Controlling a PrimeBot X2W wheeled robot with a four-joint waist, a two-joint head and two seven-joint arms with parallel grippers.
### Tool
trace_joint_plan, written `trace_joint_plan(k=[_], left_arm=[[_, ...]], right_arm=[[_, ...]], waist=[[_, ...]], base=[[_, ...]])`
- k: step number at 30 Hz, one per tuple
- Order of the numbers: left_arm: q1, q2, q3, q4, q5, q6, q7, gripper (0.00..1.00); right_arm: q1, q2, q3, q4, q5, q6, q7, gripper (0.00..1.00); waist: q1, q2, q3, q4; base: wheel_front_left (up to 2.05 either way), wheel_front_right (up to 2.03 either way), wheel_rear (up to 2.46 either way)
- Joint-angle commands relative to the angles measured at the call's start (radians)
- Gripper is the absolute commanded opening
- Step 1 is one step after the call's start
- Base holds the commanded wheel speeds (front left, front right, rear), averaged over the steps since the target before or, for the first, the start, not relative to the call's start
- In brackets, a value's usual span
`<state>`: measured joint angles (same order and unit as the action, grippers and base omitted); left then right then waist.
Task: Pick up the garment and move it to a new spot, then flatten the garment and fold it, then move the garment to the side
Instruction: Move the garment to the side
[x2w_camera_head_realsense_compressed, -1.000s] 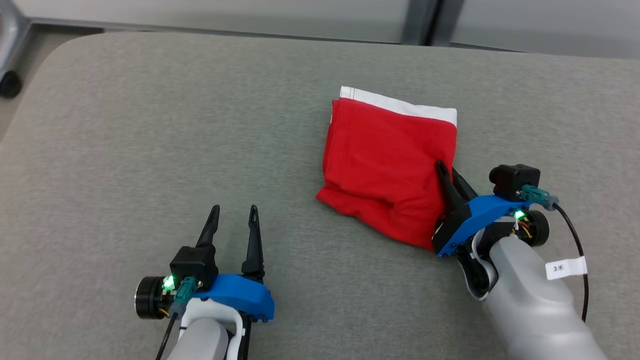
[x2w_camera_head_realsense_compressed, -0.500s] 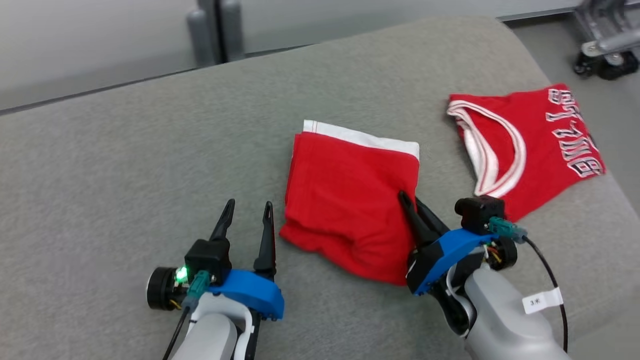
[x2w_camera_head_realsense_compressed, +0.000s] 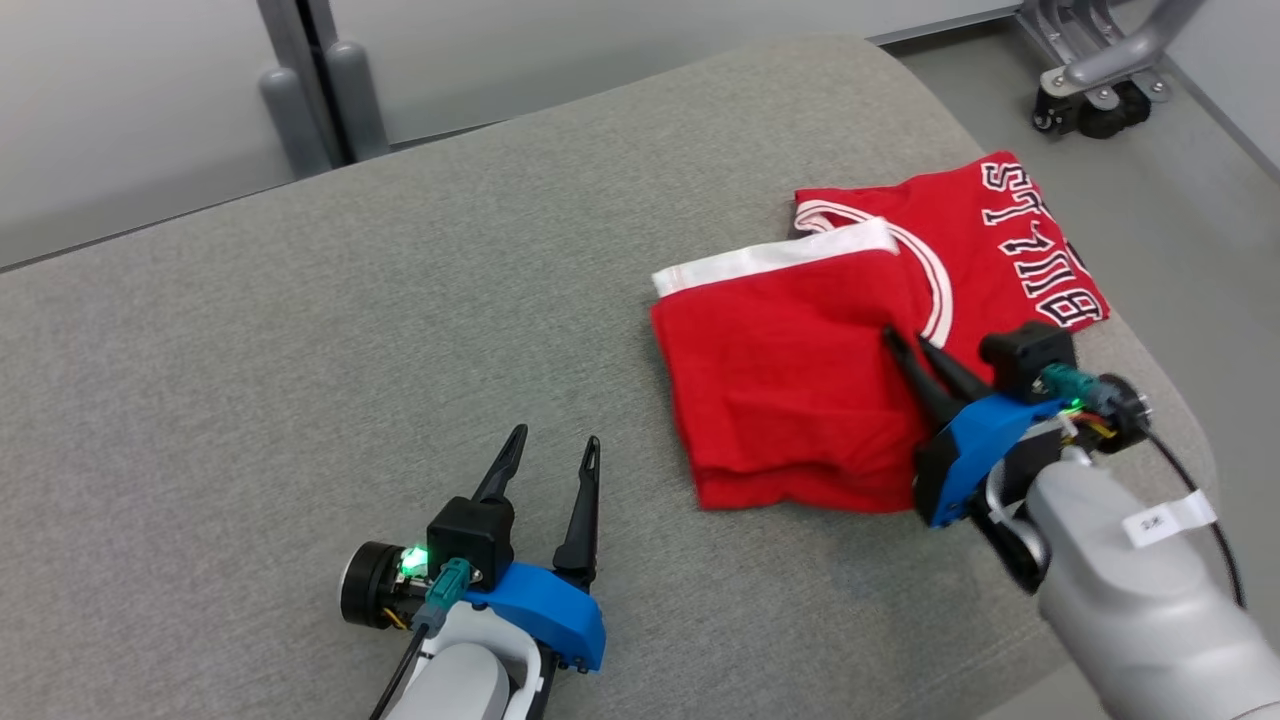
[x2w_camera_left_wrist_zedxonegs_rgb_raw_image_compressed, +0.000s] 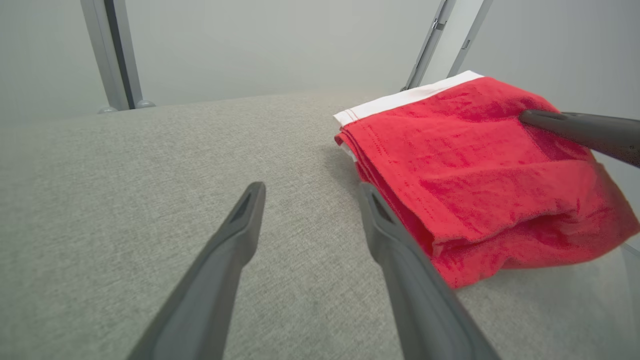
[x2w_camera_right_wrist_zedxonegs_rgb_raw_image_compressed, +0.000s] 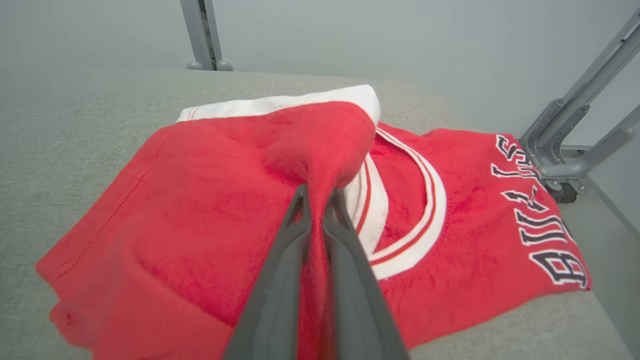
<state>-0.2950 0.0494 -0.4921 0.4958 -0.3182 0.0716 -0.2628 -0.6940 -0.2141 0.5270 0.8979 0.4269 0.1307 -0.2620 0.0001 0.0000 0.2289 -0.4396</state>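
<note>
Grey padded surface (x2w_camera_head_realsense_compressed: 300, 350) fills most of your head view, but that view has swung to the right since a second ago, so read the shift as the camera's. What has truly changed is the cloth. Half a second back the folded red garment (x2w_camera_head_realsense_compressed: 790, 400) lay apart from the red jersey (x2w_camera_head_realsense_compressed: 1000, 240). Now its right edge overlaps the jersey's white-trimmed neckline, near the surface's right end. Your right gripper (x2w_camera_head_realsense_compressed: 907, 342) is still pinched tight on that right edge, fingers nearly together, with a ridge of red fabric raised between them in the right wrist view. Your left gripper (x2w_camera_head_realsense_compressed: 555, 438) stays spread wide with nothing in it, over bare padding left of the garment.

The garment's white band (x2w_camera_head_realsense_compressed: 770, 262) runs along its far side. Beyond the surface stand a pale wall (x2w_camera_head_realsense_compressed: 600, 60) and two grey posts (x2w_camera_head_realsense_compressed: 310, 110). At the upper right, a wheeled metal frame (x2w_camera_head_realsense_compressed: 1085, 90) sits on the grey floor (x2w_camera_head_realsense_compressed: 1180, 200).

Black letters outlined in white on the jersey read "BULLS", seen sideways. A paper tag (x2w_camera_head_realsense_compressed: 1165, 520) on your right forearm carries marks too small to read.
</note>
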Motion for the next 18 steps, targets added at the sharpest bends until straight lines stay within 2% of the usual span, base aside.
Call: trace_joint_plan(k=[1, 6, 12, 13, 14, 15, 16, 18], left_arm=[[-0.018, 0.002, 0.001, 0.005, 0.003, 0.001, -0.002, 1.00], [-0.020, 0.002, 0.006, 0.019, 0.014, -0.002, -0.002, 1.00], [-0.026, 0.002, 0.017, 0.019, 0.026, -0.004, -0.002, 1.00], [-0.027, 0.002, 0.018, 0.018, 0.029, -0.004, -0.002, 1.00], [-0.027, 0.002, 0.018, 0.018, 0.029, -0.004, -0.002, 1.00], [-0.028, 0.002, 0.021, 0.019, 0.031, -0.003, -0.002, 1.00], [-0.030, 0.001, 0.024, 0.019, 0.033, -0.002, -0.002, 1.00], [-0.032, 0.001, 0.037, 0.017, 0.037, 0.003, -0.002, 1.00]], right_arm=[[-0.040, -0.036, 0.005, 0.026, -0.006, 0.000, -0.003, 0.00], [-0.151, -0.172, 0.025, 0.145, -0.076, 0.000, -0.001, 0.00], [-0.247, -0.305, -0.021, 0.321, -0.155, 0.000, 0.010, 0.00], [-0.259, -0.325, -0.041, 0.343, -0.167, 0.000, 0.009, 0.10], [-0.259, -0.325, -0.041, 0.343, -0.167, 0.000, 0.009, 0.10], [-0.270, -0.338, -0.056, 0.356, -0.184, 0.000, 0.008, 0.45], [-0.276, -0.352, -0.083, 0.370, -0.188, 0.000, 0.007, 1.00], [-0.280, -0.366, -0.134, 0.385, -0.213, 0.000, 0.014, 1.00]], waist=[[-0.0001, 0.0000, 0.022, 0.034], [-0.0001, 0.0000, 0.048, 0.110], [-0.0001, 0.0000, 0.069, 0.189], [-0.0001, 0.0000, 0.073, 0.200], [-0.0001, 0.0000, 0.073, 0.200], [-0.0001, 0.0000, 0.075, 0.207], [-0.0001, 0.0000, 0.078, 0.215], [-0.0001, 0.0000, 0.081, 0.223]], base=[[0.00, 0.00, 0.00], [0.00, 0.00, 0.00], [0.00, 0.00, 0.00], [0.00, 0.00, 0.00], [0.00, 0.00, 0.00], [0.00, 0.00, 0.00], [0.00, 0.00, 0.00], [0.00, 0.00, 0.00]])
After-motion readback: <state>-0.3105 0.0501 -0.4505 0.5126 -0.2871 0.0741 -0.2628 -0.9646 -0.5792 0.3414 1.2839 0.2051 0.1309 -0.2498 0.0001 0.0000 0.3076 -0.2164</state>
